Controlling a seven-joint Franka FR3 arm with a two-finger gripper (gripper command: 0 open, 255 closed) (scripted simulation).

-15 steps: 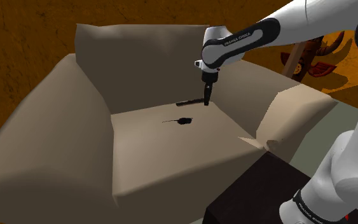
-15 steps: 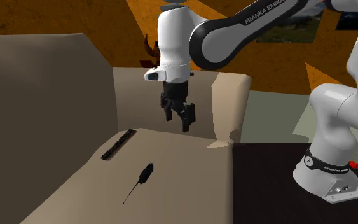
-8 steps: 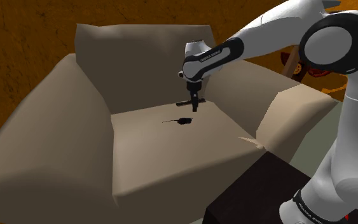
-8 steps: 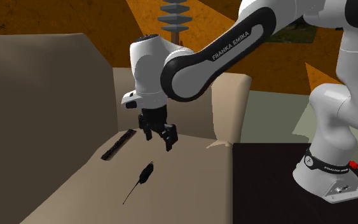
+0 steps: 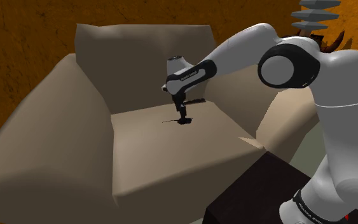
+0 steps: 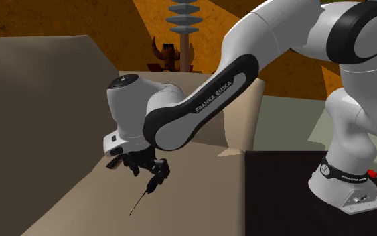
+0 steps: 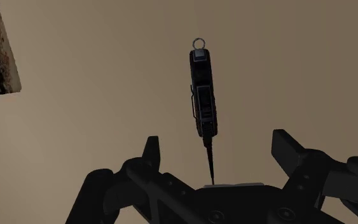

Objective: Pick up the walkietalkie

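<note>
One beige armchair (image 5: 56,127) is sitting at the shoulder view's left. On its seat, one black walkie-talkie (image 7: 203,95) is lying flat, its antenna pointing toward the gripper (image 7: 217,141). That one gripper is hovering just above it, two fingers spread, grasping nothing. One dark stand (image 5: 254,191) is sitting at lower right.

The walkie-talkie (image 7: 203,95) lies flat on the armchair (image 5: 56,127) seat, towards its far end near the backrest. The gripper (image 7: 219,147) hangs just above it, with the fingers (image 7: 289,149) apart on either side of its antenna. In the shoulder view, the stand (image 5: 254,191) sits at the armchair's near right.
</note>
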